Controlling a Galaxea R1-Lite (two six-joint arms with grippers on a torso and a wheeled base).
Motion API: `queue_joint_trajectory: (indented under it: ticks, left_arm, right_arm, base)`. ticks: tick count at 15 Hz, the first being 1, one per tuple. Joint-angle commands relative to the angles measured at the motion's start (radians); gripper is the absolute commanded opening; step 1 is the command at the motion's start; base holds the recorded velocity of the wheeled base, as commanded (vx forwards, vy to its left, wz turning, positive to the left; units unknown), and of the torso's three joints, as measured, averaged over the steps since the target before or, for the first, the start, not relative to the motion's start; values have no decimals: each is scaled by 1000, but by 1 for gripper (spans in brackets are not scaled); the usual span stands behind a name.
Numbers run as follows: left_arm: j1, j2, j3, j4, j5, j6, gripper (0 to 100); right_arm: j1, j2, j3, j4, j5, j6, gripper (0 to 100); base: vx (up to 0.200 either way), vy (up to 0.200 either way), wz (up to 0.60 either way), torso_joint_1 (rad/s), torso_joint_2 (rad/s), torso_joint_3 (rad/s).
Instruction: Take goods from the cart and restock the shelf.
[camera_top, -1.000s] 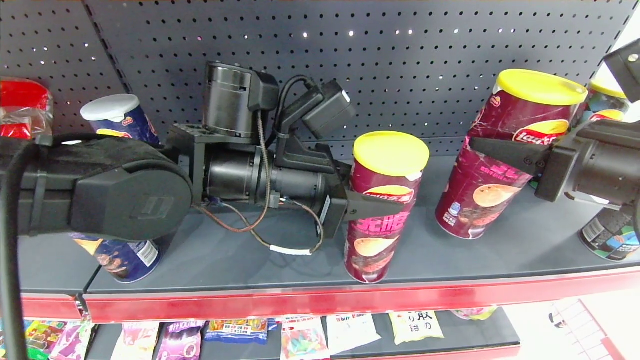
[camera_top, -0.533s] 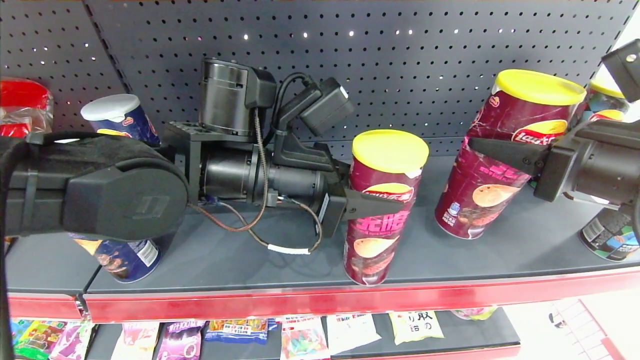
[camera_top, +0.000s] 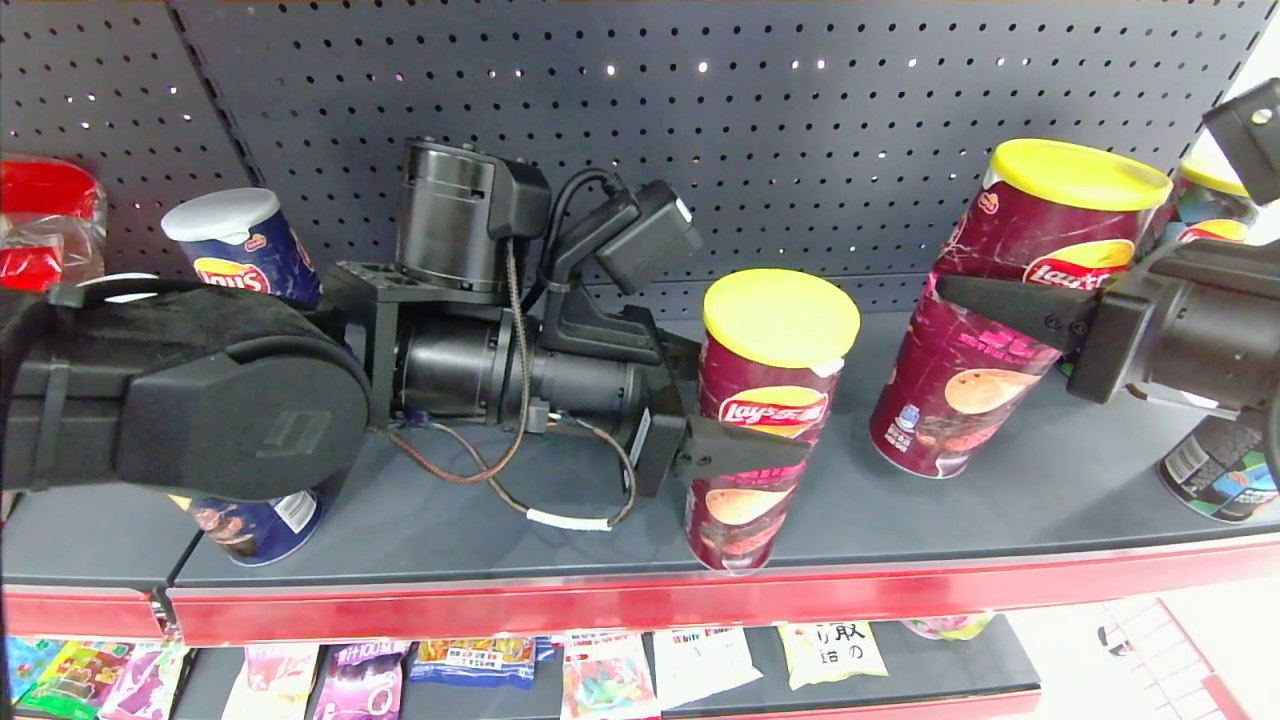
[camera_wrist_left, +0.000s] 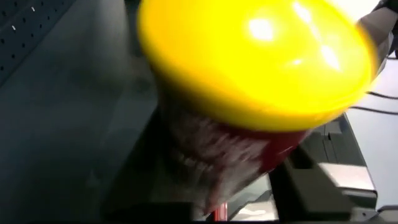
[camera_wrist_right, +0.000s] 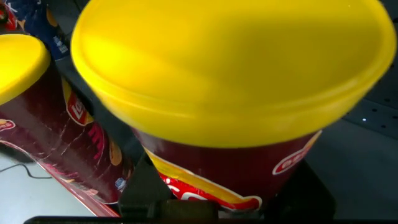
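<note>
Print I can make out:
- Upright maroon can (camera_top: 765, 410): red-and-yellow logo badge on its front.
- Tilted maroon can (camera_top: 960, 390): same badge, pink characters beneath.
- Blue can (camera_top: 250, 262): matching badge.
- Packets (camera_top: 830, 648) on the lower shelf: black characters and small lettering.

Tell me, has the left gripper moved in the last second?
Yes. The left gripper slid down the maroon can, nearer the red shelf edge.

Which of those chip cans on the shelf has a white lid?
The dark blue can at the shelf's left end. The upright maroon can and the tilted maroon can have yellow lids.
</note>
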Motion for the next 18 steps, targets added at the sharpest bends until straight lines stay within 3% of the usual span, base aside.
queue_joint_trajectory:
  ticks: [1, 3, 11, 13, 18]
  left_arm:
    - [5, -4, 5, -3, 0, 1, 100]
    - [16, -15, 15, -3, 0, 1, 100]
    - [132, -266, 329, -7, 6, 1, 100]
    - [132, -315, 366, -7, 88, 1, 100]
    - [140, -342, 374, -7, 132, 1, 100]
  right_arm:
    - [1, 8, 0, 0, 1, 0, 0]
    - [1, 13, 0, 0, 1, 0, 0]
    - [8, 180, -133, -17, 7, 18, 0]
    - [30, 280, -181, -106, 10, 41, 0]
    - [57, 378, -234, -121, 47, 41, 0]
  base:
    - [0, 0, 0, 0, 0, 0]
    - [0, 0, 0, 0, 0, 0]
    - [0, 0, 0, 0, 0, 0]
    - [0, 0, 0, 0, 0, 0]
    - [0, 0, 0, 0, 0, 0]
